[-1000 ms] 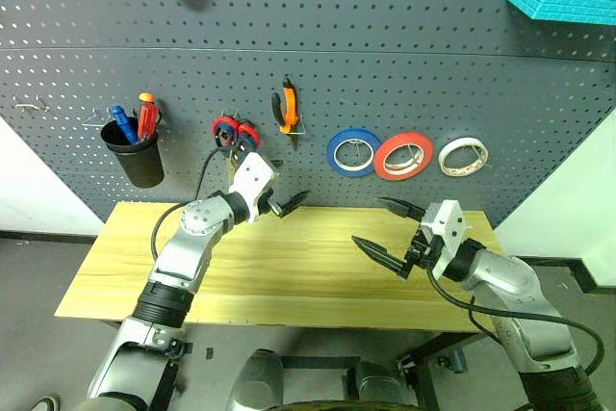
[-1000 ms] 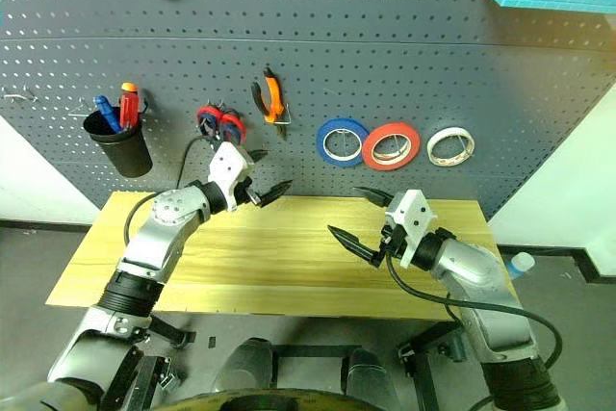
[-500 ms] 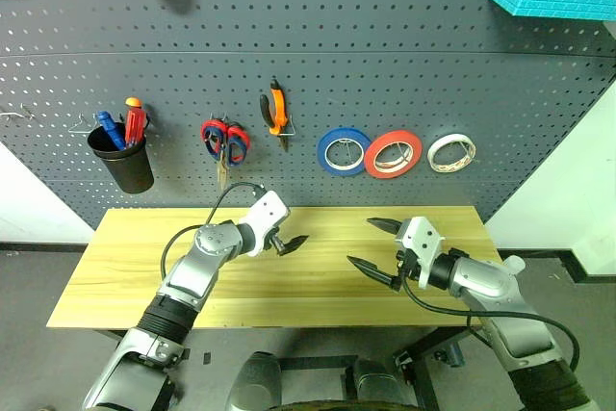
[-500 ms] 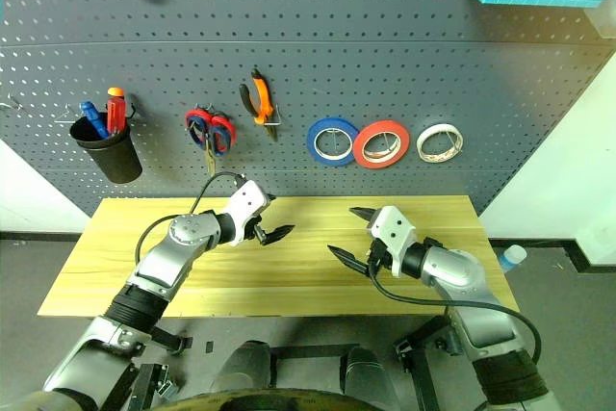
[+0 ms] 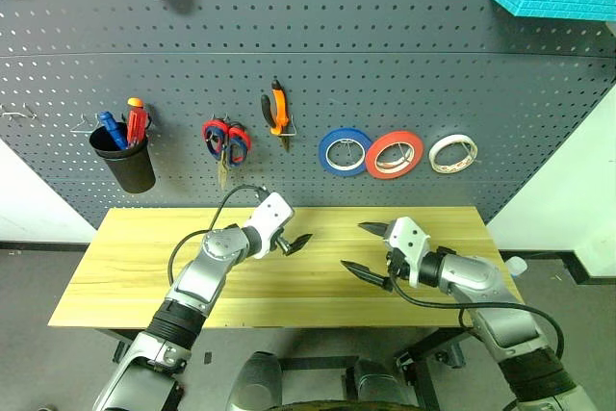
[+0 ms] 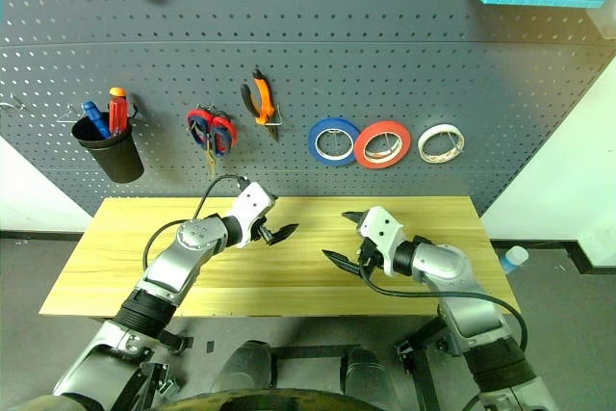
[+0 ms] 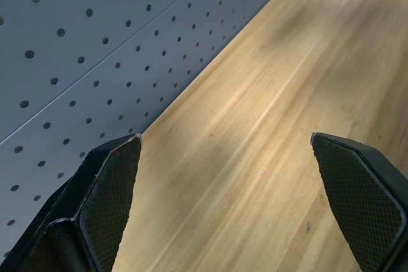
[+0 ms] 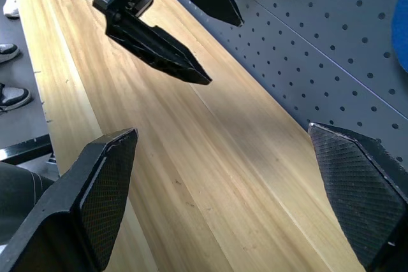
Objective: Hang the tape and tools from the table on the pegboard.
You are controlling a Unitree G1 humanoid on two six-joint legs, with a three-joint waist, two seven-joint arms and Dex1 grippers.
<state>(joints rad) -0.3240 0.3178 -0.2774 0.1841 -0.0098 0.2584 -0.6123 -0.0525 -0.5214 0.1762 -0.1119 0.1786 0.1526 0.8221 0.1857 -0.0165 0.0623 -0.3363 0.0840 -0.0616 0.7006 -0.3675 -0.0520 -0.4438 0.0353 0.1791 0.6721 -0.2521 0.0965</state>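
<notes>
Both pincers, my left pincer (image 5: 292, 239) and right pincer (image 5: 366, 249), hang released and empty over the counter (image 5: 125, 267), fingers spread wide in each wrist view with only bare planks between them. Compared with a second ago they have sunk: then they were raised near the pegboard (image 5: 385, 74), the left one up close under the red-handled scissors (image 5: 228, 135); now both hover low above the middle of the counter, tips turned toward each other but well apart. I read that as a withdrawal after a hanging, not a reach for anything.

Working outward, I see no tool or roll lying on the counter near either pincer. Everything is up on the board. The cream tape (image 5: 452, 152) hangs on its hook at the right end of the row, beside the red-orange roll (image 5: 398, 154) and the blue roll (image 5: 347, 151), above and beyond my right pincer. The orange-and-black pliers (image 5: 279, 111) hang above my left pincer, just right of the scissors. A red-handled screwdriver (image 5: 141, 120) stands in the black cup (image 5: 127, 159) far to the left. I cannot pick out any dark-handled scissors.

My judgement: the hanging looks finished or nearly so, and the arms are settling to rest.
</notes>
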